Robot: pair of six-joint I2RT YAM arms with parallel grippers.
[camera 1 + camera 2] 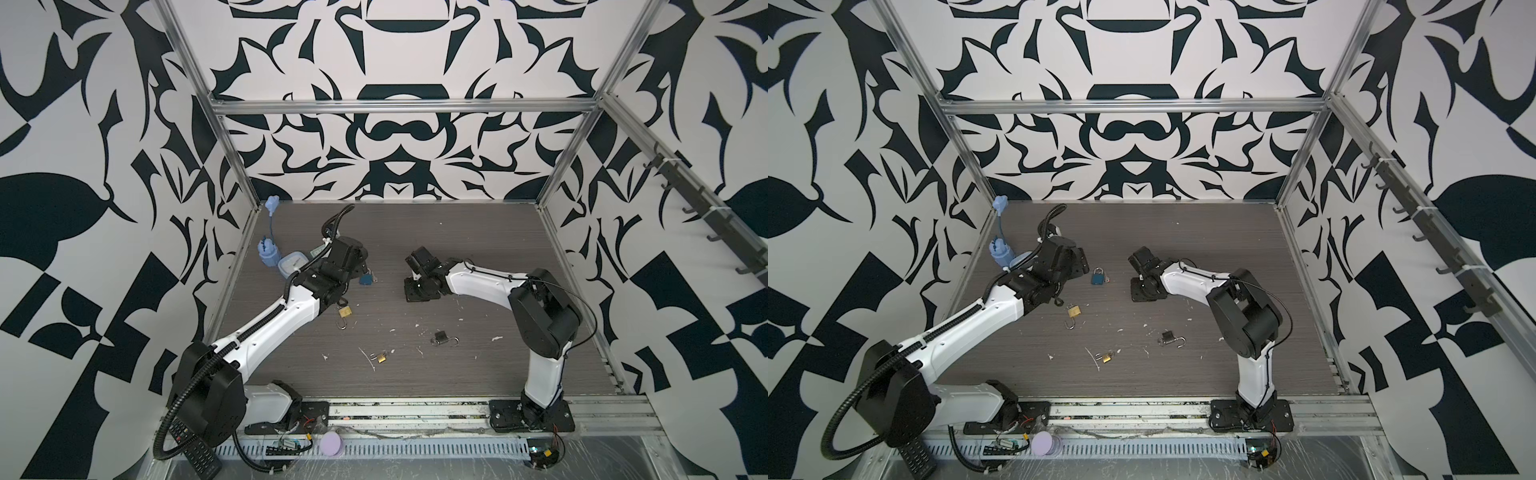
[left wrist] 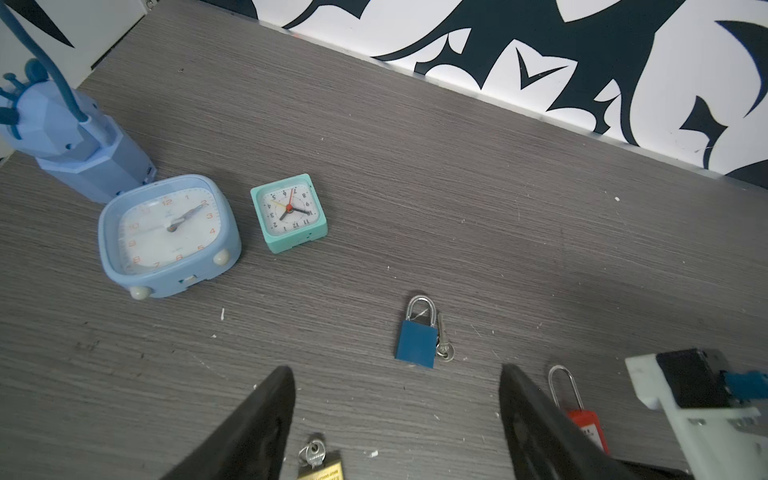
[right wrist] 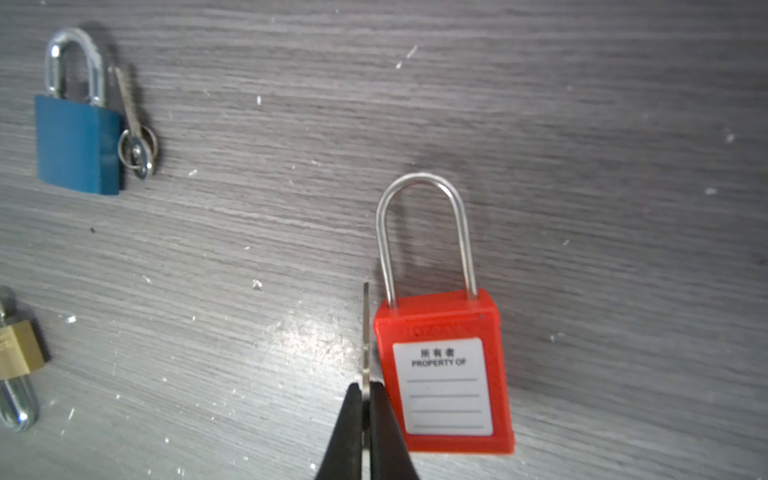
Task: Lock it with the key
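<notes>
A red padlock (image 3: 444, 374) lies flat on the table, label up, with both shackle legs in its body. My right gripper (image 3: 365, 388) is shut on a thin silver key (image 3: 365, 332). The key stands edge-on along the padlock's side, outside the lock. In both top views the right gripper (image 1: 412, 275) covers this padlock. My left gripper (image 2: 395, 374) hangs open and empty over the table. Just beyond its fingertips lies a blue padlock (image 2: 415, 343) with its own key (image 2: 444, 340) on a ring.
A brass padlock (image 1: 345, 311) with an open shackle lies by the left arm. A small brass one (image 1: 381, 356) and a black one (image 1: 440, 336) lie nearer the front. Two clocks (image 2: 166, 237) (image 2: 289, 214) and a blue stand (image 2: 75, 141) sit at the back left.
</notes>
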